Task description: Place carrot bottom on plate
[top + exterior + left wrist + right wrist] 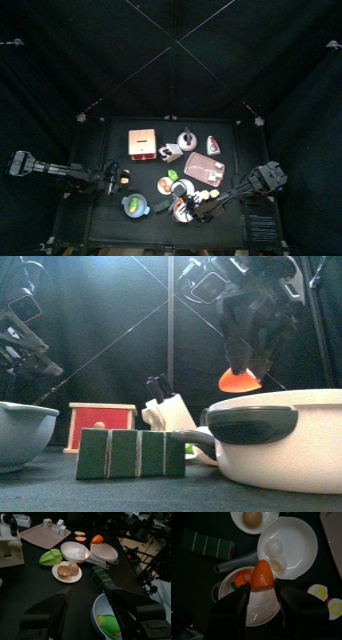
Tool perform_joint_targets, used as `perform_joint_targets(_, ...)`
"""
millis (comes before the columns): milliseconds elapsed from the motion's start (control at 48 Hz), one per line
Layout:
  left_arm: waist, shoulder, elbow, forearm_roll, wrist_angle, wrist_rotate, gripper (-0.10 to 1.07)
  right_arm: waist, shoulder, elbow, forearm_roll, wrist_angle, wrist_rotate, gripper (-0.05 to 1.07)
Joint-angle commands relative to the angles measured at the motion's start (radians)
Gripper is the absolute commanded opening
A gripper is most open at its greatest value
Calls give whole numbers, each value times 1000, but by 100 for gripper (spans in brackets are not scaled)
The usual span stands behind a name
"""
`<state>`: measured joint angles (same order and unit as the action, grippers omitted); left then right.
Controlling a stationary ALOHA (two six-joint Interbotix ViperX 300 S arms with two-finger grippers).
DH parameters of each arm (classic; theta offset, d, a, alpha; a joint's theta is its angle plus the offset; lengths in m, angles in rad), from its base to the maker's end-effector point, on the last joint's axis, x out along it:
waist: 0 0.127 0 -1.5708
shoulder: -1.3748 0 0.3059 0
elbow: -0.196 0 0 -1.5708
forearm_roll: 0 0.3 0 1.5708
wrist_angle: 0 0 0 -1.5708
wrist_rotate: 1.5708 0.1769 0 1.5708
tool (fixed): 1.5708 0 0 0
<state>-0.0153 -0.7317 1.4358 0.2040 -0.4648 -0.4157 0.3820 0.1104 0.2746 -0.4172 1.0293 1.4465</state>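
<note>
My right gripper (259,597) is shut on the carrot bottom (262,574), an orange tapered piece. It hangs in the air in the front view (241,379), above the white pot (287,441). In the right wrist view the carrot hangs over the white pot (228,598) that holds an orange and green piece (238,581). The gripper also shows in the top view (201,203), at the table's front right. My left gripper (90,614) is open and empty. It hovers over the table's left side (114,180), beside a bowl (107,619) with a green thing in it.
A white pan (291,546), a plate with eggs (67,571), a white bowl (75,552) and a green striped box (131,453) crowd the front. A red box (102,419), a knife block (167,408) and a pink tray (41,536) stand behind.
</note>
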Motion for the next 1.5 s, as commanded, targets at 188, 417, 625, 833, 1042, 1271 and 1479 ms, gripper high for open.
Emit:
perform_joint_targets(188, 0, 2, -11, -2, -5, 2, 91, -120, -126, 127, -26, -9, 14, 64)
perform_joint_targets(417, 0, 2, -6, -2, -3, 2, 91, -227, -193, 279, -28, -46, 12, 65)
perform_joint_targets(625, 0, 0, -5, -2, -5, 2, 91, -304, -241, 425, -38, -175, 17, 65)
perform_joint_targets(833, 0, 2, -5, -2, -5, 2, 91, -364, -258, 512, -38, -232, 17, 66)
perform_joint_targets(1042, 2, 2, -6, -2, -5, 2, 91, -374, -250, 522, -54, -238, 17, 76)
perform_joint_targets(1271, 2, 2, -6, -2, -5, 2, 91, -376, -227, 508, -44, -242, 17, 85)
perform_joint_targets(1479, 2, 2, -5, -2, -5, 2, 91, -368, -199, 480, -38, -249, 14, 86)
